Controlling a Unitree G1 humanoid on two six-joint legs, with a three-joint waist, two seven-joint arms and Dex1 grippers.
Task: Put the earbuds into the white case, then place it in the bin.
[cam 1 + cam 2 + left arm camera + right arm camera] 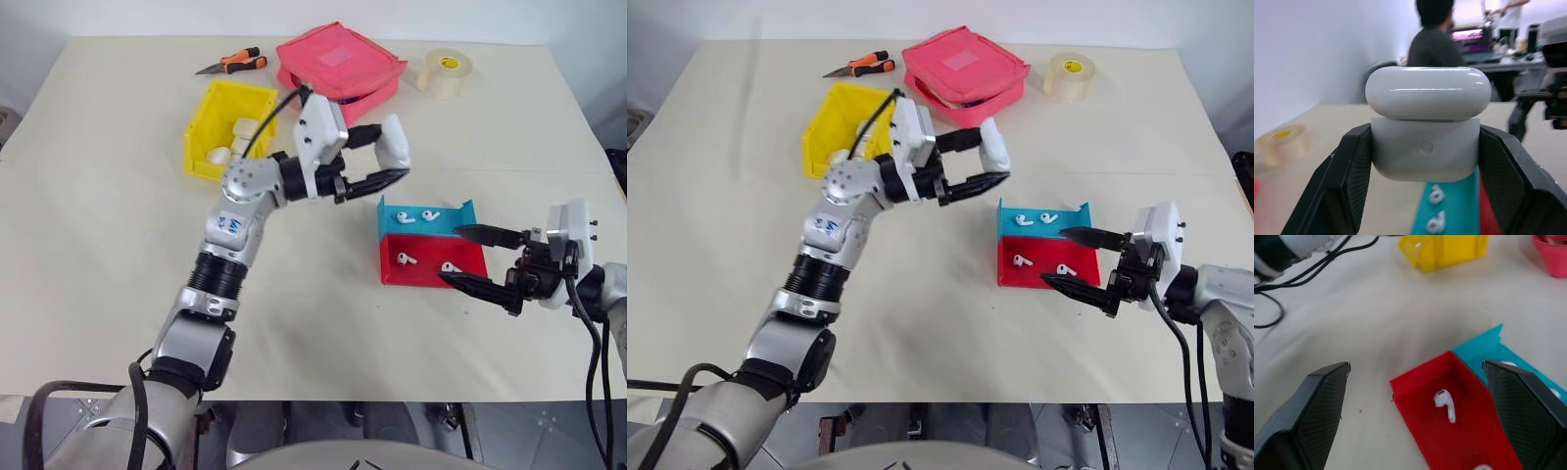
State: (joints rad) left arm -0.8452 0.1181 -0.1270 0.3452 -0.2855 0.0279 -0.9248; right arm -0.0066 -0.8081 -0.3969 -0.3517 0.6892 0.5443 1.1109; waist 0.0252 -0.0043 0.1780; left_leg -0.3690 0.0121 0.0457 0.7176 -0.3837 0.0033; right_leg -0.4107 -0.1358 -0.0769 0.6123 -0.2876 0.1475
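Observation:
My left gripper (390, 155) is shut on the white case (396, 143) and holds it in the air above the table's middle. In the left wrist view the case (1425, 147) sits clamped between both black fingers, its rounded lid (1425, 93) on top. Several earbuds lie in two trays to the right: two in the blue tray (460, 217), such as one earbud (406, 217), and two in the red tray (431, 274), such as another (1444, 404). My right gripper (453, 255) stands open at the red tray's right side, holding nothing. The yellow bin (204, 147) stands at the back left.
White items lie inside the bin. A pink zip pouch (338, 64), a tape roll (446, 70) and orange-handled pliers (235, 64) lie along the table's far side. One person sits at a desk in the background of the left wrist view.

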